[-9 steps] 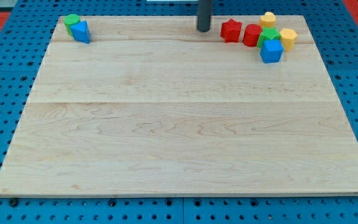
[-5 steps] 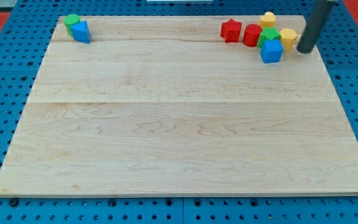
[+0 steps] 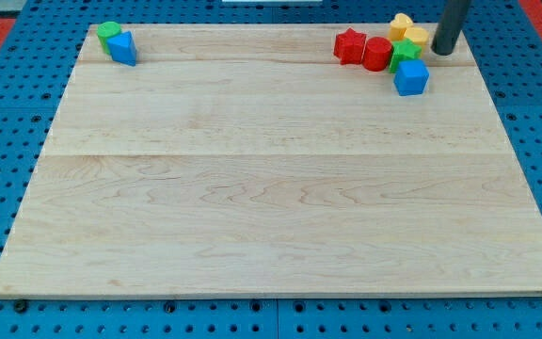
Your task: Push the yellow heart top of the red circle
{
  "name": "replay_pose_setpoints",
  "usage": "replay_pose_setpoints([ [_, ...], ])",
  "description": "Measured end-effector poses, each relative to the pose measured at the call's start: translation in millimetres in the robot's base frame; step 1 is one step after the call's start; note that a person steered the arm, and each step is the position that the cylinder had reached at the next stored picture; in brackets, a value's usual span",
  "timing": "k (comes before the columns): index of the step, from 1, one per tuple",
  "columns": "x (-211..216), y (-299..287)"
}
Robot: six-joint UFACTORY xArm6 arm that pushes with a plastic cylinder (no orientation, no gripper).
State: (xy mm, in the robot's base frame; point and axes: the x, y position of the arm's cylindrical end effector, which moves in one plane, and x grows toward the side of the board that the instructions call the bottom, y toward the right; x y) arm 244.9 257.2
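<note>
The yellow heart [image 3: 417,37] lies near the view's top right corner of the tabletop [image 3: 271,188], touching or nearly touching a second yellow block [image 3: 401,24] just below and to its right; which of these two is truly the heart is hard to make out at this size. My tip [image 3: 441,52] stands just to the right of the second yellow block, close against it, and this end effector is a plain dark rod with nothing that opens or closes and nothing held. The red circle [image 3: 378,54] sits to the lower left of the heart, and a green block [image 3: 404,52] sits below the heart, touching the red circle on its right. A red star [image 3: 349,45] rests against the red circle's left side, and a blue cube [image 3: 410,77] sits just below the green block. Far off at the view's top left corner, a green block [image 3: 109,31] and a blue block [image 3: 122,47] touch each other. That makes two yellow, two red, two green and two blue blocks, eight in all. The cluster crowds the top edge, with little room above the red circle, while the wide middle and bottom of the tabletop lie open.
</note>
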Motion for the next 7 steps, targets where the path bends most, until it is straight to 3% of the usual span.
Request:
replay_pose_setpoints([
  [1, -49, -1],
  [4, -53, -64],
  [7, -48, -89],
])
